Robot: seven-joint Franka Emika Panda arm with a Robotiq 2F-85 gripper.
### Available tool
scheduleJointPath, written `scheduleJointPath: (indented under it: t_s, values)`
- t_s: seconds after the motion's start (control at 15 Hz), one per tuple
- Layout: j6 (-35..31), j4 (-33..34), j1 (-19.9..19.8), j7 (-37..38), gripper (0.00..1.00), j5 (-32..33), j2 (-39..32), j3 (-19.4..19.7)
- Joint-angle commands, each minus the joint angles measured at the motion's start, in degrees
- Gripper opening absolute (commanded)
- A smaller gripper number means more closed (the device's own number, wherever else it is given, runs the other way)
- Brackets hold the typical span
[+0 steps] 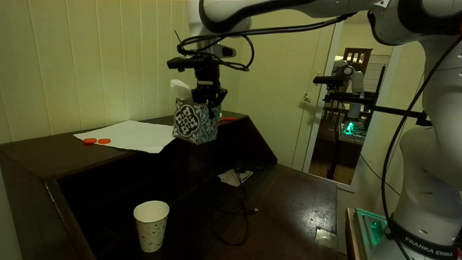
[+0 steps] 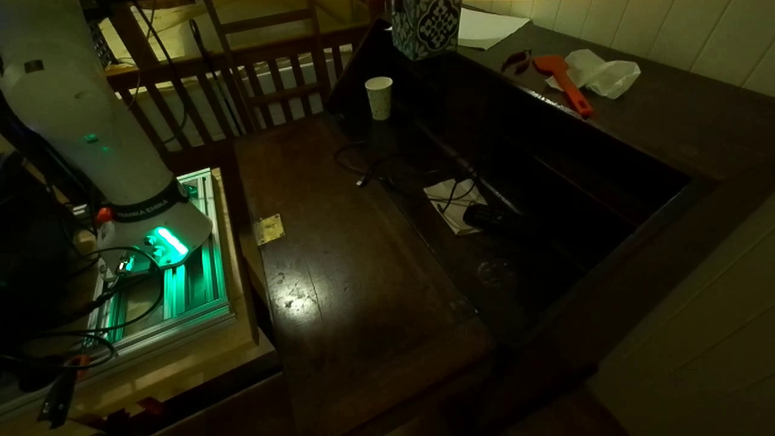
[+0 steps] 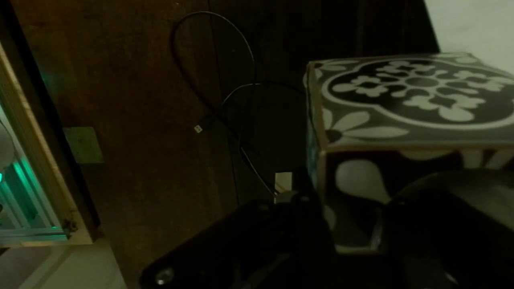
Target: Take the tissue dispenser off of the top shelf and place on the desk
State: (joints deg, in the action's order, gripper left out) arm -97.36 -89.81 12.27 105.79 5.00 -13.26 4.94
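Tissue dispenser [image 1: 195, 123], grey-white-teal patterned cardboard-looking cube | aloft near front edge, dark-brown wooden top shelf [image 1: 59, 153] | black pincer [image 1: 206, 105] clamped at its upper side | likely light, crushable; pinch softly near corner

Grey-blue and white patterned cube tissue dispenser [image 1: 195, 121], white tissue [image 1: 180, 89] protruding; held near upright by end effector [image 1: 209, 105] above glossy dark-brown wooden surface [image 1: 288, 202], near brown wooden top shelf [image 1: 50, 153].
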Motion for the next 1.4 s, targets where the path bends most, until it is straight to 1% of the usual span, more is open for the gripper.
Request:
scheduleJointPath:
  t_s: [0.0, 0.27, 0.53, 0.6, 0.67, 0.73, 0.87, 1.07, 1.13, 1.2, 1.33]
  values:
    - [-5.52, -13.81, -4.52, 2.34, 0.01, -3.51, 8.53, -1.3]
    - [-10.4, -25.25, -8.56, -0.39, 0.01, -3.43, 13.67, -0.89]
    - [-17.69, -37.73, -12.15, -1.86, 0.01, -2.73, 17.59, -0.3]
    - [-19.89, -40.94, -12.97, -1.19, 0.01, -1.27, 18.12, -0.15]
    - [-14.63, -32.7, -12.71, -2.39, 0.05, -2.05, 13.64, -1.02]
    - [-16.36, -35.57, -13.38, -2.54, 0.05, -1.91, 14.26, -0.84]
    - [-17.95, -38.43, -13.96, -2.77, 0.05, -1.89, 15.03, -0.73]
    - [-18.07, -38.89, -13.95, -2.78, 0.05, -1.91, 15.74, -0.91]
    - [-19.06, -38.33, -13.87, -1.6, 0.01, -1.38, 15.35, -1.1]
    - [-20.69, -38.44, -14.23, -0.25, 0.01, -0.28, 14.85, -0.94]
    - [-22.86, -39.71, -15.5, 0.46, 0.01, -0.67, 14.3, 0.2]
